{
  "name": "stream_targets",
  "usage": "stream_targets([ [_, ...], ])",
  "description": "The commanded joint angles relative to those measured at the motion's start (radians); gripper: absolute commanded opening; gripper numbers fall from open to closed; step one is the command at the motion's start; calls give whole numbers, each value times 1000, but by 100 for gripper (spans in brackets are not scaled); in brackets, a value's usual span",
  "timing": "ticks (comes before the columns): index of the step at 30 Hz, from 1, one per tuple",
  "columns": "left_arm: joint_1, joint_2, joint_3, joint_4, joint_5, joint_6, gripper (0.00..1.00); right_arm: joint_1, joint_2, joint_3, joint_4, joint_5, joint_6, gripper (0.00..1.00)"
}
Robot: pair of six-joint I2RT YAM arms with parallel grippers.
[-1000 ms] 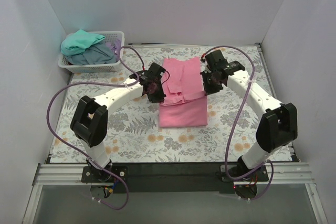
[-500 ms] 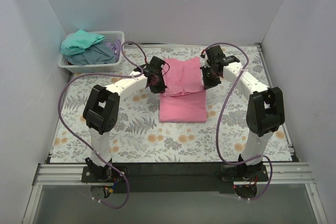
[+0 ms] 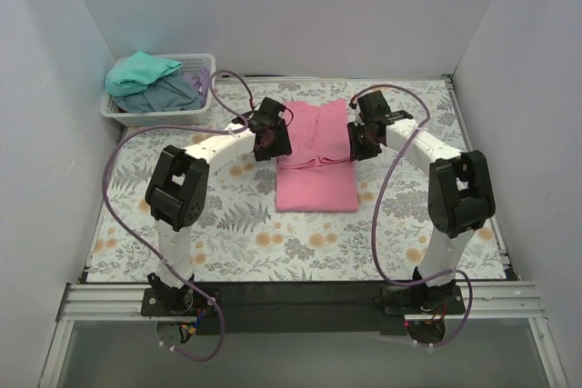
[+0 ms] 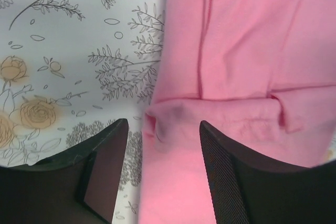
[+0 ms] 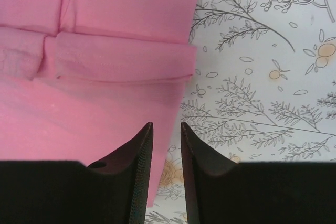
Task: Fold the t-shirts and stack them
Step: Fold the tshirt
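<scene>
A pink t-shirt point(image 3: 316, 179) lies folded in the middle of the table, its upper layer doubled over the back half. My left gripper point(image 3: 276, 143) hangs over its left edge, open. In the left wrist view the pink t-shirt point(image 4: 236, 51) and its bunched fold edge lie loose on the table under the left gripper point(image 4: 163, 125). My right gripper point(image 3: 356, 144) is at the shirt's right edge. The right wrist view shows the right gripper point(image 5: 166, 125) parted by a narrow gap above the border of the pink t-shirt point(image 5: 105, 24), gripping nothing.
A white lattice basket point(image 3: 156, 117) stands at the back left corner, holding a teal shirt point(image 3: 141, 70) and a grey-blue shirt point(image 3: 171, 94). White walls close in the floral table point(image 3: 227, 224) on three sides. Purple cables loop off both arms.
Both grippers were shut on the pink shirt's upper layer and have now opened and let it go. The layer has settled flat on the shirt; both arms shifted slightly toward the back.
</scene>
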Motion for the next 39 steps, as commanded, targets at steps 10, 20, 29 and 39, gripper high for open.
stream_targets([
  [10,-165,-284,-292,67,-6,-111,21,209,-179,-290,402,-107,117,25],
  [20,-239,-252,-435,74,45,-176,21,241,-9,-257,566,-139,160,24],
  [29,-240,-296,-513,41,86,-196,20,142,172,21,574,-95,80,26],
  [39,-242,-398,-541,19,86,-243,20,57,161,170,488,-294,47,29],
])
